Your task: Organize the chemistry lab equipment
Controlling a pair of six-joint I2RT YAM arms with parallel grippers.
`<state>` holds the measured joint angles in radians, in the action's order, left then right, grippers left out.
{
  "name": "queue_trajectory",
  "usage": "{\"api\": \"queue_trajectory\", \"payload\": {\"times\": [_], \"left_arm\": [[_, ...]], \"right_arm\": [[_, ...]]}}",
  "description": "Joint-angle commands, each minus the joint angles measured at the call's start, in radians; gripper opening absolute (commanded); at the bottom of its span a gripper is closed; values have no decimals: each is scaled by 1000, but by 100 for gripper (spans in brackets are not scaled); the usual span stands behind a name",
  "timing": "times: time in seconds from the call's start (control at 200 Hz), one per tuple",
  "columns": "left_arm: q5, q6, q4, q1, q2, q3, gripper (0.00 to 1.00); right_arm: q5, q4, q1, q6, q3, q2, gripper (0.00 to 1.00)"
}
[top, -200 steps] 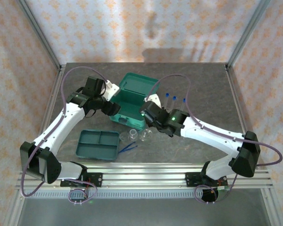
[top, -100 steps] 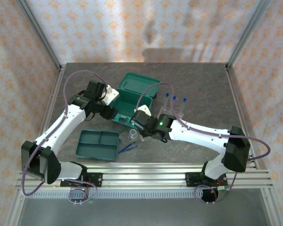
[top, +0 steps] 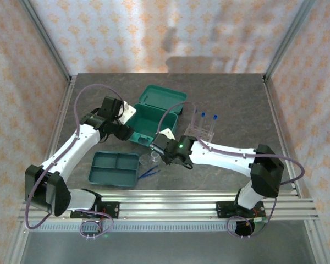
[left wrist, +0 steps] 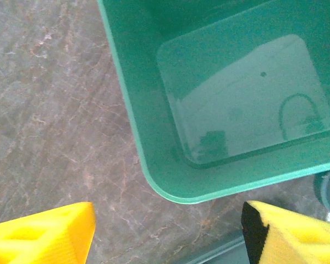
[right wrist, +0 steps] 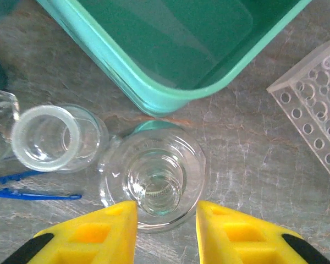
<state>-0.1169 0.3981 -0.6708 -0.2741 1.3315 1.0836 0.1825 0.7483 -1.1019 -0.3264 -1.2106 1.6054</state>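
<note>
In the right wrist view, a clear glass flask [right wrist: 157, 179] stands upright on the table. My right gripper [right wrist: 166, 231] is open, both yellow fingers still above the flask, with a narrow gap showing. A second glass vessel [right wrist: 48, 137] stands just left of the flask, and the blue tweezers [right wrist: 36, 193] lie below it. The perforated rack [top: 201, 131] holds blue-capped test tubes [top: 204, 116]. The flat teal divided tray [top: 115, 168] lies at the front left. My left gripper [left wrist: 168, 234] is open and empty over bare table, beside the case corner.
The larger teal hinged case [top: 157, 113] lies open in the middle, its inside bare [left wrist: 236, 99], directly behind the vessels. Its near rim [right wrist: 154, 93] is close to the flask. The rack's corner [right wrist: 319, 93] sits to the right. The metal frame rail runs along the table's near edge.
My right arm has swung left and lowered over the glass vessels, and its fingers have drawn closer together. The left arm has shifted only slightly beside the case.
</note>
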Motion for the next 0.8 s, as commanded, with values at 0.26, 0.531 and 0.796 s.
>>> {"api": "queue_trajectory", "payload": {"times": [0.26,0.531,0.796], "left_arm": [[63,-36,56,13,0,29,74],[57,-45,57,22,1,40,74],[54,-48,54,32,-5,39,74]], "right_arm": [[37,8,-7,-56,19,42,33],[39,-7,3,-55,5,71,32],[8,-42,33,-60,19,70,34]]}}
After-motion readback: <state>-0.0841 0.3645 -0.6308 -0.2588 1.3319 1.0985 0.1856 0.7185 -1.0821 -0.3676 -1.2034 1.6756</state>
